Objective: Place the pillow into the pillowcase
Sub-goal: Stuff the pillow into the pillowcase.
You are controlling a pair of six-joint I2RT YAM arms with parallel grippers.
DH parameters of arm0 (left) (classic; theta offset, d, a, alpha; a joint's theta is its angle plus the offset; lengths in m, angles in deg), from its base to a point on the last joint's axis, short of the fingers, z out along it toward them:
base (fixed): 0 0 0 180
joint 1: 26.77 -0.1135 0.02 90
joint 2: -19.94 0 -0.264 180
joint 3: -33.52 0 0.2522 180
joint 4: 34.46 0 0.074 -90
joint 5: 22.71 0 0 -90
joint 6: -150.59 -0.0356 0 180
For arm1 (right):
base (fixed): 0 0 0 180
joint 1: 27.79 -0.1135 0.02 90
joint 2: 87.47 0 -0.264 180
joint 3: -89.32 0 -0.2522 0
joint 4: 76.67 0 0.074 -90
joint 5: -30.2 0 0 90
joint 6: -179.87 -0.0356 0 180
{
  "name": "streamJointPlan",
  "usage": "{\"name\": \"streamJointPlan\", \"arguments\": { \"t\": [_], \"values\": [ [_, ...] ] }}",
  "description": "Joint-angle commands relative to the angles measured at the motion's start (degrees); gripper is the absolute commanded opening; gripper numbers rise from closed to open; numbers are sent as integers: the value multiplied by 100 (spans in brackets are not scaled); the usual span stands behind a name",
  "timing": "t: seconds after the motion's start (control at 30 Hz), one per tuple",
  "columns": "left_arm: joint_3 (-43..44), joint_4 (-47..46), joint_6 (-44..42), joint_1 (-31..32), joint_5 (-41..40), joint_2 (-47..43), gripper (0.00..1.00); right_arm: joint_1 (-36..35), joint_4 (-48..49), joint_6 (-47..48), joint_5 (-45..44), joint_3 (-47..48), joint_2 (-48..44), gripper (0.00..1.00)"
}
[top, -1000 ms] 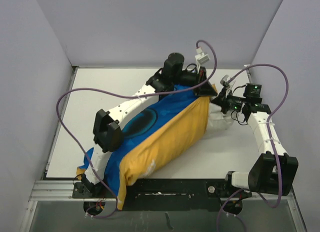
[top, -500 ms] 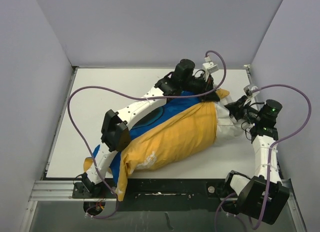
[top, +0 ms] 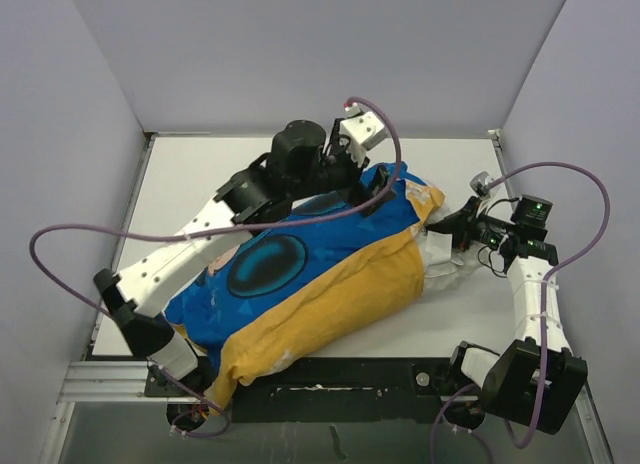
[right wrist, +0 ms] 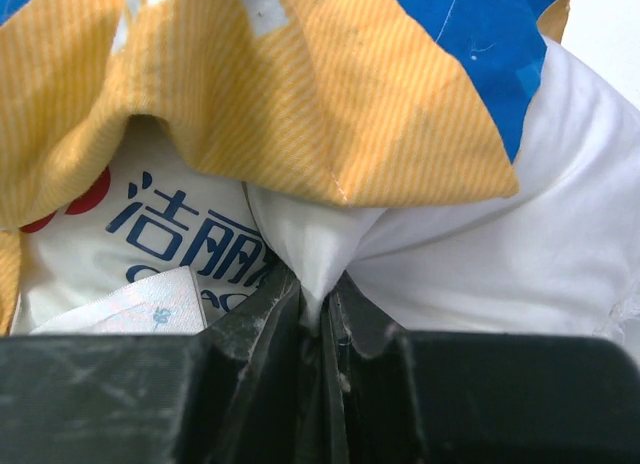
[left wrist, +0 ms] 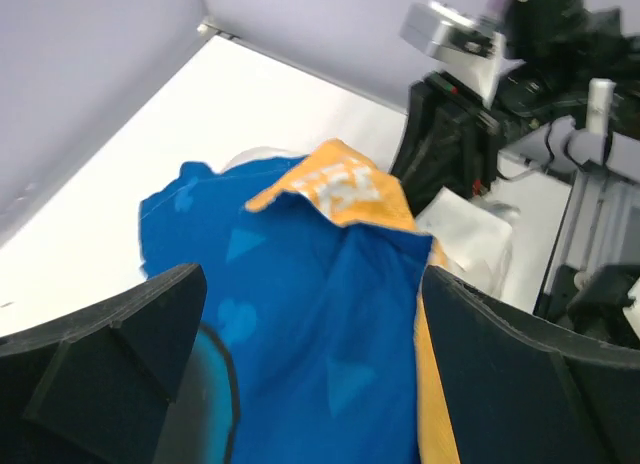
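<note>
The pillowcase [top: 330,274] lies slantwise across the table, blue side with a dark round print upward, mustard-yellow along its near side. The pillow [top: 445,266] is mostly inside it; a white end pokes out of the mouth at the right. My left gripper [top: 383,192] hovers open over the case's far right corner, its fingers [left wrist: 110,349] wide apart above blue cloth [left wrist: 300,314]. My right gripper [top: 447,227] is shut on a pinch of the pillow's white fabric [right wrist: 322,284], beside its sewn label [right wrist: 130,299] and under the yellow hem [right wrist: 300,94].
The white table [top: 190,184] is boxed in by grey walls on three sides. Purple cables [top: 70,239] loop wide from both arms. My left arm [top: 200,229] stretches over the case's left half. A metal rail [top: 110,379] runs along the near edge.
My left gripper has opened, letting go of the pillowcase's mouth edge, and swung back and left. The case has dropped flatter, showing more blue. My right gripper still pinches the pillow.
</note>
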Motion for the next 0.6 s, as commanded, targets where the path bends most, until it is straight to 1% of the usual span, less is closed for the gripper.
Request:
{"name": "streamJointPlan", "arguments": {
  "t": [0.0, 0.03, 0.1, 0.17, 0.27, 0.33, 0.4, 0.43, 0.47, 0.5, 0.53, 0.57],
  "values": [
    [90, 1955, -1128, 1118, -2261, -983, 91, -190, -171, 141, 256, 176, 72, 0],
    [-48, 2303, -1218, 1572, -2617, -1007, 91, -227, -160, 148, 233, 175, 98, 0],
    [-379, 2885, -1268, 2219, -3233, -974, 92, -298, -170, 178, 217, 188, 173, 0],
    [-575, 3401, -1046, 2578, -3668, -802, 93, -331, -232, 259, 216, 216, 245, 1],
    [-809, 3980, -759, 2655, -4185, -564, 95, -323, -313, 335, 208, 245, 282, 1],
    [-1124, 4039, -811, 2616, -4492, -501, 98, -323, -359, 375, 192, 246, 264, 1],
    [-1532, 3717, -1067, 2482, -4648, -494, 98, -312, -374, 394, 182, 238, 216, 1],
    [-1769, 3438, -1370, 2364, -4706, -514, 98, -317, -382, 416, 174, 241, 199, 1],
    [-2025, 3068, -1646, 2206, -4768, -543, 95, -313, -398, 434, 173, 245, 184, 1],
    [-2335, 2624, -1972, 2021, -4799, -580, 88, -311, -424, 463, 185, 258, 171, 1],
    [-2484, 2180, -2289, 1753, -4810, -637, 65, -313, -460, 492, 196, 267, 162, 1],
    [-2597, 1655, -2676, 1567, -4850, -694, 38, -309, -492, 538, 224, 276, 152, 0]
  ]
}}
